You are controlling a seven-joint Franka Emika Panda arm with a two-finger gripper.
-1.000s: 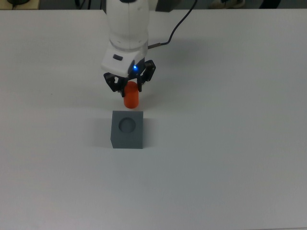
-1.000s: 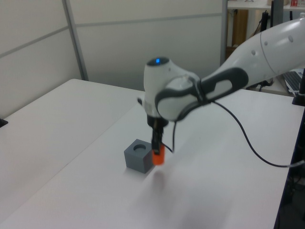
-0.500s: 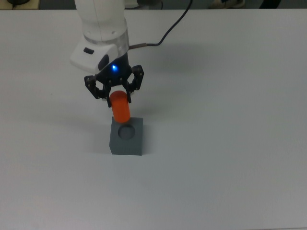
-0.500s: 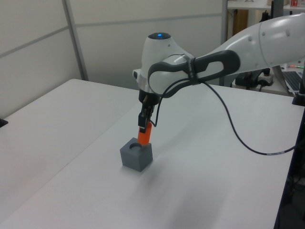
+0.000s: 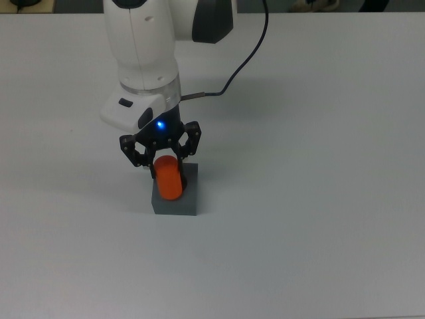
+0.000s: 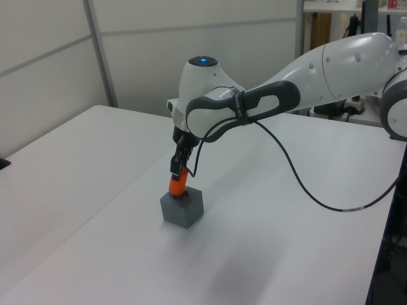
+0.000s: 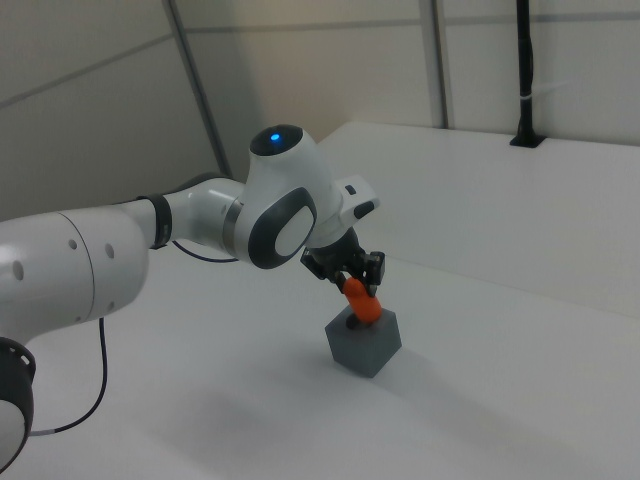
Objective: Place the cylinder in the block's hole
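The claw (image 5: 161, 161) pinched the orange cylinder (image 5: 169, 178), tilted, its lower end at the top of the grey block (image 6: 182, 210) on the white surface (image 5: 319, 199).

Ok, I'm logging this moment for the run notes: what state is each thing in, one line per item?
gripper: shut on the cylinder, poised over the block.
cylinder: held, tilted, its lower end at the block's top face; whether it is in the hole cannot be told.
block: resting flat on the table, its hole covered from the top view by the cylinder.
table: white, carrying only the block.
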